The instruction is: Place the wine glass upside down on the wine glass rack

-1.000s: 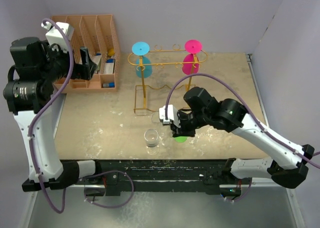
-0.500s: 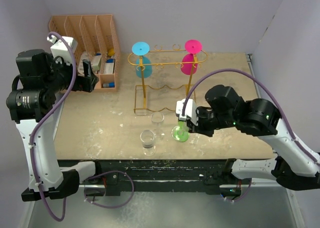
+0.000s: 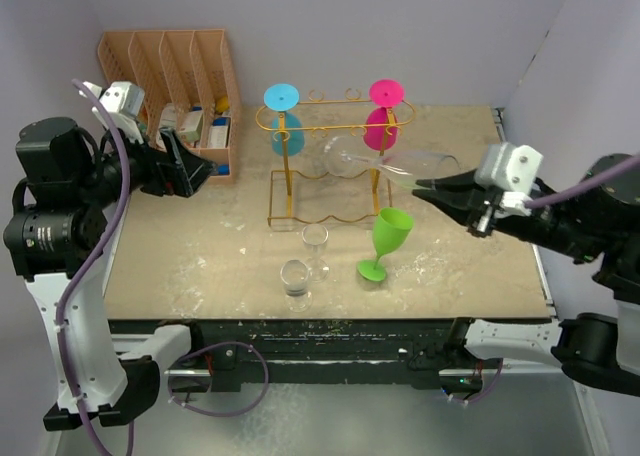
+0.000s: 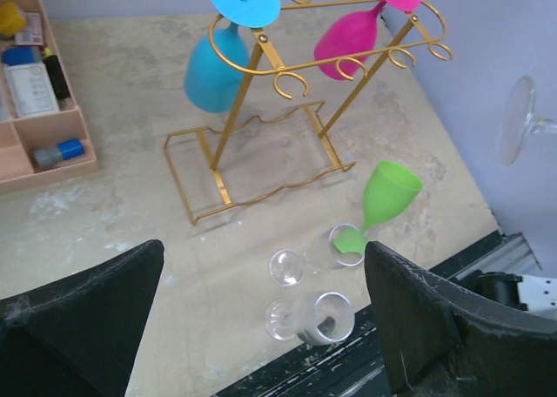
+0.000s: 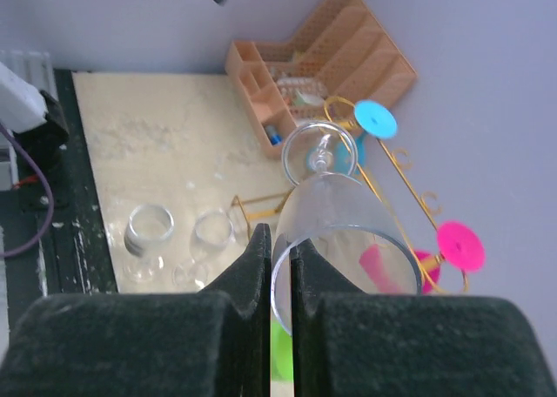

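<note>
Clear wine glass [image 3: 425, 163] likely light, slick, brittle; lies sideways in air, centre right of top view, foot toward wine glass rack [image 3: 320, 128]; right end effector [image 3: 432, 186] pinched on bowl rim; stem probably safer hold; left end effector [image 3: 195, 166] gaping, empty.

In my left wrist view the clear wine glass [image 4: 519, 118] runs off the right edge, so I only get its foot and a bit of stem. In the right wrist view, the right gripper [image 5: 280, 238] covers most of the green glass [image 5: 280, 358] at the bottom. The bits in the organizer [image 5: 365, 40], upper middle, are too small to identify.
</note>
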Robot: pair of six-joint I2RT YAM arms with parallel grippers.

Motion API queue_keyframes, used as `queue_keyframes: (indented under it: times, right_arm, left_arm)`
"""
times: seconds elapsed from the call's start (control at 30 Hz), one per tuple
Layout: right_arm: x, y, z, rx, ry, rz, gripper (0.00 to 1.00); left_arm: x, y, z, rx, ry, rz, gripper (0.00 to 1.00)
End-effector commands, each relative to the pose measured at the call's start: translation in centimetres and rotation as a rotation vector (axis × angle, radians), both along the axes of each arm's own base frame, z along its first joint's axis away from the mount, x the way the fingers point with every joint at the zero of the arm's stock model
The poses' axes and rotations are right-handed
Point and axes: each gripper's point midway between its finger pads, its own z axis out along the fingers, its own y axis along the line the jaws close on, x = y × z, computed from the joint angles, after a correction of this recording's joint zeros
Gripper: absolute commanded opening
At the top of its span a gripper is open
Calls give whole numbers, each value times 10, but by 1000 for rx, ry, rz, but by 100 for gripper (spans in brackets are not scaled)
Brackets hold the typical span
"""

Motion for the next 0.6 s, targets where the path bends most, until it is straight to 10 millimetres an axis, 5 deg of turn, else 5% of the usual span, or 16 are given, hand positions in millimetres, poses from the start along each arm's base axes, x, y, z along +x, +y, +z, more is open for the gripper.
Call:
queue_keyframes:
  times: [0.0, 0.13, 0.23, 0.47, 0.57]
  right_arm:
    - [-2, 51, 28, 61, -77, 175, 0]
    - [-13, 60, 67, 242, -205, 247, 0]
    - [0, 55, 111, 494, -400, 162, 0]
    - [60, 67, 101, 548, -729, -163, 0]
    - [63, 72, 99, 546, -877, -288, 0]
  left_arm:
    - [8, -13, 9, -75, 14, -65, 99]
    - [1, -15, 28, -84, -46, -66, 99]
    - [-1, -17, 47, -119, -79, -59, 99]
    - [15, -30, 98, -328, -95, -84, 99]
    - [25, -41, 111, -404, -78, -166, 99]
